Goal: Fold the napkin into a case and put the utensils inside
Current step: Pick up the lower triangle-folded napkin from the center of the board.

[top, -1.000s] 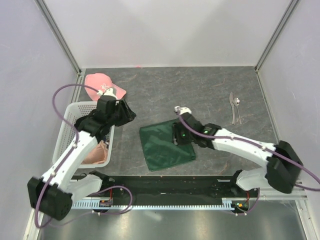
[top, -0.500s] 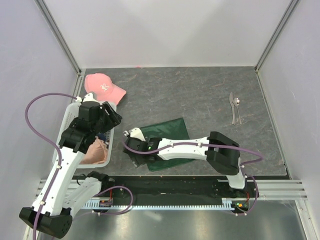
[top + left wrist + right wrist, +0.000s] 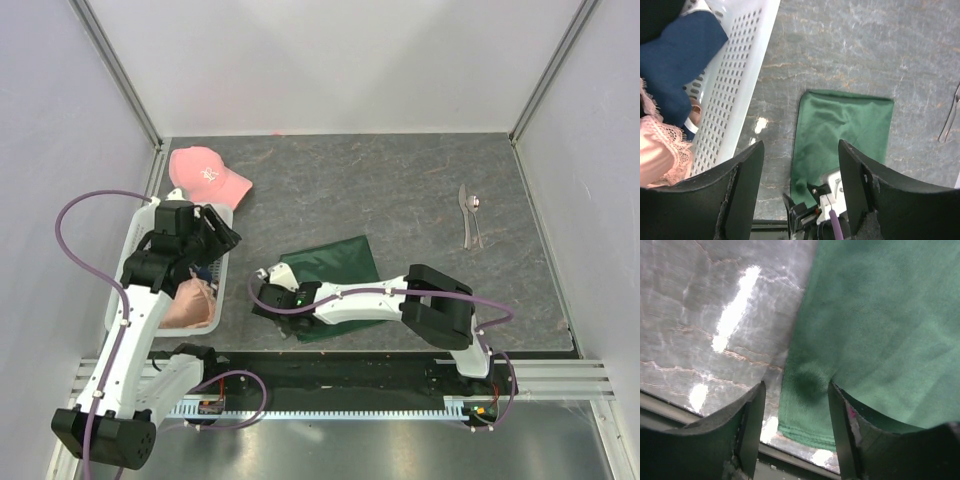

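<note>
Fingers (image 3: pixel 740 195) of left gripper (image 3: pixel 800 146) and right gripper (image 3: pixel 796 387) apart, empty, the right over the unmarked napkin (image 3: pixel 335 260).

A dark green napkin (image 3: pixel 338 262) lies flat on the grey, stone-patterned table (image 3: pixel 400 170). It sits at a slant close to the near edge, a little left of centre. The plain cloth shows soft creases, and one hemmed corner nearly reaches the table's edge. Two shiny silver utensils (image 3: pixel 470 215), one of them a spoon (image 3: pixel 476 205), lie side by side at the right. Their handles point toward the near edge, well apart from the napkin.
</note>
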`<action>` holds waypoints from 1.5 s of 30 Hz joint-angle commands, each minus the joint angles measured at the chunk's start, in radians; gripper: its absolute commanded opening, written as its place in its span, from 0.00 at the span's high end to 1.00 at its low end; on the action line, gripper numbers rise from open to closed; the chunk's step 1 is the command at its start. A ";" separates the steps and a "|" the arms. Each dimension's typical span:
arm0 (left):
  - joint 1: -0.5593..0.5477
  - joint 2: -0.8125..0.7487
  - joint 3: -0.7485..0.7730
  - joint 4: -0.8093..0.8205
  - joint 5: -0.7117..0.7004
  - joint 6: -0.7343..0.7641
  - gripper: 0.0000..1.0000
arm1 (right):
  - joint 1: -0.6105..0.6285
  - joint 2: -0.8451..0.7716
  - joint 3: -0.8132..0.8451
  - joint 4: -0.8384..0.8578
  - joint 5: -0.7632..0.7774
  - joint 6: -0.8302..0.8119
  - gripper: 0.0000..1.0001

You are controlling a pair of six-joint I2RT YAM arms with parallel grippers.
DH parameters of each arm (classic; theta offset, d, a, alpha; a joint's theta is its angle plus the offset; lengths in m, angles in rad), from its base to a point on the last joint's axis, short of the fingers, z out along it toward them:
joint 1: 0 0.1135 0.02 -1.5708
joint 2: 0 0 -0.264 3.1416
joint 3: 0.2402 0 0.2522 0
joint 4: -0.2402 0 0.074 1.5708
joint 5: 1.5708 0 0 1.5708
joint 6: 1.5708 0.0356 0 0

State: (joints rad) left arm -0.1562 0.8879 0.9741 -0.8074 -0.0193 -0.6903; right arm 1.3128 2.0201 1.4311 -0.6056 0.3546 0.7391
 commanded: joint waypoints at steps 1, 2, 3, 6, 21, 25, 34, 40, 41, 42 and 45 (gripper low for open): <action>0.014 0.011 -0.020 0.034 0.044 0.035 0.32 | -0.023 0.003 -0.098 0.079 -0.048 0.039 0.41; 0.017 0.013 -0.023 0.040 0.045 0.038 0.32 | -0.027 0.006 -0.112 0.092 -0.052 0.043 0.42; 0.018 0.017 -0.025 0.042 0.048 0.043 0.32 | -0.027 0.015 -0.124 0.099 -0.057 0.042 0.45; 0.024 0.023 -0.034 0.054 0.053 0.048 0.32 | -0.029 0.054 -0.123 0.099 -0.077 0.040 0.61; 0.023 0.210 -0.216 0.348 0.436 0.005 0.30 | -0.130 -0.246 -0.348 0.375 -0.300 0.028 1.00; 0.003 0.275 -0.264 0.448 0.461 -0.025 0.30 | -0.208 -0.385 -0.495 0.532 -0.410 0.071 1.00; -0.075 0.420 -0.276 0.589 0.413 -0.113 0.28 | -0.336 -0.584 -0.732 0.773 -0.581 0.177 1.00; -0.103 0.496 -0.233 0.594 0.341 -0.155 0.27 | -0.388 -0.652 -0.823 0.825 -0.611 0.201 1.00; -0.108 0.525 -0.229 0.593 0.337 -0.167 0.27 | -0.394 -0.668 -0.831 0.833 -0.609 0.204 1.00; -0.117 0.539 -0.216 0.580 0.329 -0.175 0.27 | -0.399 -0.679 -0.837 0.837 -0.609 0.206 1.00; -0.129 0.608 -0.213 0.580 0.338 -0.201 0.27 | -0.422 -0.698 -0.859 0.848 -0.623 0.207 1.00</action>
State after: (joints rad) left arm -0.2668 1.4303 0.7219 -0.2569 0.3408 -0.8234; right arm 0.9123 1.3708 0.5930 0.1658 -0.2337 0.9287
